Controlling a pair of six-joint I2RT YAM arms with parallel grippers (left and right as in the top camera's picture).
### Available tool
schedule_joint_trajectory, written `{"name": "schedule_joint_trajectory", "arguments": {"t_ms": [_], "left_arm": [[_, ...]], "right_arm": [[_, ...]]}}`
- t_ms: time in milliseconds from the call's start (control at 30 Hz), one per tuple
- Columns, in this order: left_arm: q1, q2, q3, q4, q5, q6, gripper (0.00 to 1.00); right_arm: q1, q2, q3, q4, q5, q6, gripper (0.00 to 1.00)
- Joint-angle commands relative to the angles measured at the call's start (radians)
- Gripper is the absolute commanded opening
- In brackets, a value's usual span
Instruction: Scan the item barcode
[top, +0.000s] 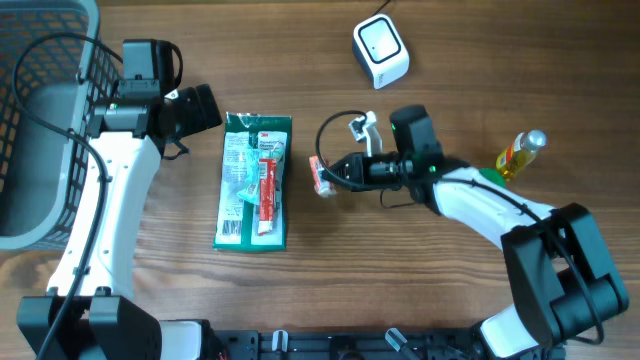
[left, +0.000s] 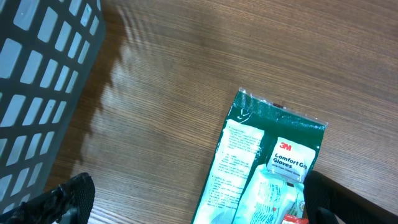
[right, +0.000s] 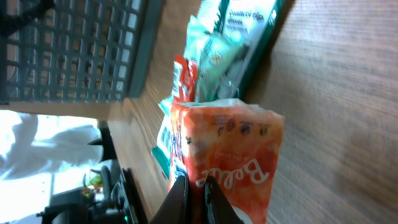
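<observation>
An orange "Belle" packet (top: 320, 175) (right: 230, 149) is pinched at its edge by my right gripper (top: 337, 170) (right: 193, 194), which is shut on it and holds it just above the table's middle. The white barcode scanner (top: 381, 49) stands at the far side, well apart from the packet. A green 3M glove pack (top: 254, 180) (left: 261, 168) lies flat to the left of the packet. My left gripper (top: 200, 108) (left: 199, 211) hangs open over the bare table just left of the pack's far left corner, with nothing between its fingers (left: 62, 199).
A grey mesh basket (top: 40, 120) (left: 43, 81) (right: 74, 50) fills the left edge of the table. A small yellow bottle (top: 520, 152) lies at the right, beside my right arm. The glove pack (right: 230, 37) shows beyond the held packet.
</observation>
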Motion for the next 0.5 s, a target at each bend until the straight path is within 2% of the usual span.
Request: {"name": "schedule_joint_trajectory", "arguments": {"t_ms": [0, 167, 467], "left_arm": [[0.006, 0.002, 0.005, 0.002, -0.005, -0.009, 1.00], [0.006, 0.002, 0.005, 0.002, -0.005, -0.009, 1.00], [0.006, 0.002, 0.005, 0.002, -0.005, -0.009, 1.00]], "right_arm": [[-0.005, -0.012, -0.090, 0.144, -0.021, 0.155, 0.04], [-0.005, -0.010, -0.150, 0.211, 0.065, 0.227, 0.04], [-0.003, 0.022, -0.155, 0.229, 0.089, 0.223, 0.04]]}}
